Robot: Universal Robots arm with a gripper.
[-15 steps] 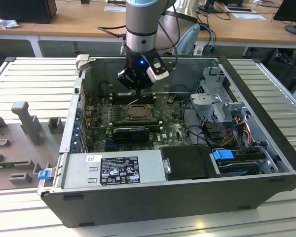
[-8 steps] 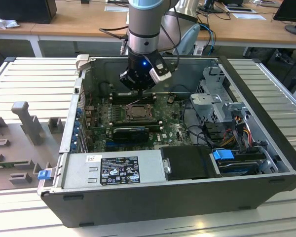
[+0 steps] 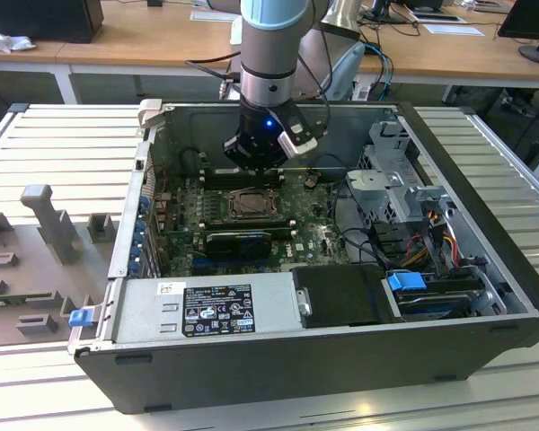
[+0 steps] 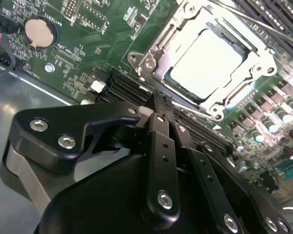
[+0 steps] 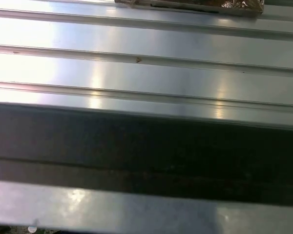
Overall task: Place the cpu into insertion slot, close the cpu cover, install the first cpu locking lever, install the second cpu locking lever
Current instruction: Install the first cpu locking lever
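Cpu (image 4: 210,61) under closed cpu cover (image 4: 256,63) in second wrist view.

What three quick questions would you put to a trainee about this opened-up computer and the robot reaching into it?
1. True or false: the cpu shows through the cut-out centre of the cpu cover.
2. The round silver disc on the green motherboard is: A a coin battery, B a fan, C a screwdriver.
3. Fill in: in the exterior view, the tool hangs over the ____ computer case, whose inside is on show.

Key: 1 true; 2 A; 3 open.
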